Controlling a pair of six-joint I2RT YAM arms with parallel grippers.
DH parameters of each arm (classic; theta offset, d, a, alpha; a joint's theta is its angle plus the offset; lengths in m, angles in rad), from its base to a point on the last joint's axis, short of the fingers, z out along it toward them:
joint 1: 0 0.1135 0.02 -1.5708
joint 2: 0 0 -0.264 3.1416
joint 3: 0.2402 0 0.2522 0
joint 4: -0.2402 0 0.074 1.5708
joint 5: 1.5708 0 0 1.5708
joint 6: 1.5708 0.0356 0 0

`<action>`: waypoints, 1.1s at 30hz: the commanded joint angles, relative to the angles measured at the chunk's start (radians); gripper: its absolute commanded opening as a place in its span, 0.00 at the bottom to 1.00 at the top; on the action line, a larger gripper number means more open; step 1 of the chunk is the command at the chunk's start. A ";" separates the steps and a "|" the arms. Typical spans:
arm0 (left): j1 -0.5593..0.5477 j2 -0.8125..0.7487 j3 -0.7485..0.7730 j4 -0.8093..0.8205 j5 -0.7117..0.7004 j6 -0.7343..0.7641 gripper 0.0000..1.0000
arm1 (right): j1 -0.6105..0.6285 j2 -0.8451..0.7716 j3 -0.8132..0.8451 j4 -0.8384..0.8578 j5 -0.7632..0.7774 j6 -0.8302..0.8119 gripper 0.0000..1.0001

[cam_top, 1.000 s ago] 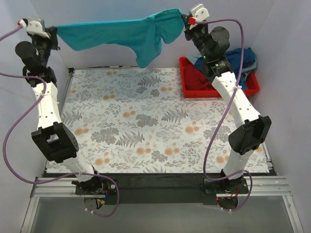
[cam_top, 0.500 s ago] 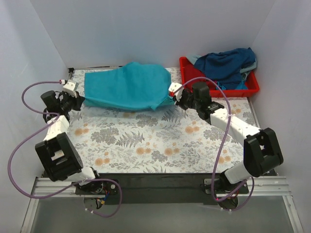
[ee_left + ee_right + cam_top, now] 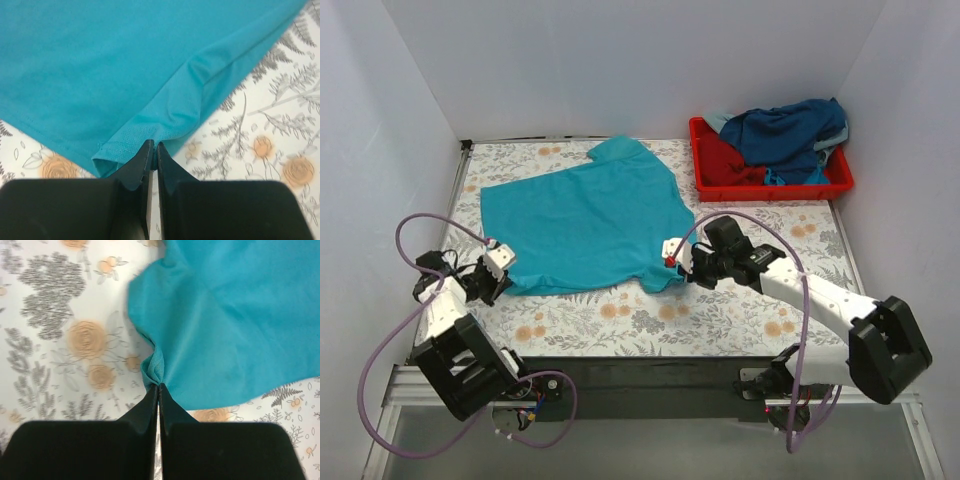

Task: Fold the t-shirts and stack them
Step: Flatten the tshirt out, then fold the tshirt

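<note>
A teal-turquoise t-shirt (image 3: 585,222) lies spread flat on the floral table, one sleeve pointing to the back. My left gripper (image 3: 502,277) is shut on its near left corner; the left wrist view shows the hem (image 3: 150,130) pinched between the jaws. My right gripper (image 3: 672,262) is shut on its near right corner, where the cloth (image 3: 157,367) bunches at the jaw tips. Both grippers are low at the table. Navy blue (image 3: 790,130), red (image 3: 725,165) and teal shirts lie piled in the tray.
A red plastic tray (image 3: 698,150) stands at the back right corner with the shirt pile spilling over its rim. White walls close in the left, back and right. The floral table (image 3: 620,315) shows in front of the shirt.
Both arms came down and toward the near edge, from holding the teal-turquoise shirt stretched high in the air to dragging it flat onto the table. Both grips stayed shut.
</note>
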 commanded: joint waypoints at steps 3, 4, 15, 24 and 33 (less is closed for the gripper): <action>0.131 -0.081 0.015 -0.356 0.047 0.372 0.00 | 0.076 -0.138 -0.036 -0.145 -0.026 0.020 0.01; 0.150 -0.086 0.012 -0.401 0.037 0.439 0.00 | 0.093 -0.147 -0.042 -0.152 -0.024 0.023 0.01; 0.246 -0.026 0.152 -0.511 0.013 0.481 0.00 | 0.074 -0.056 0.107 -0.169 -0.001 0.075 0.01; 0.247 -0.003 0.237 -0.590 0.014 0.305 0.00 | -0.040 0.064 0.316 -0.203 -0.080 0.087 0.01; 0.244 0.118 0.298 -0.337 0.082 -0.023 0.00 | -0.103 0.202 0.451 -0.200 -0.069 0.014 0.01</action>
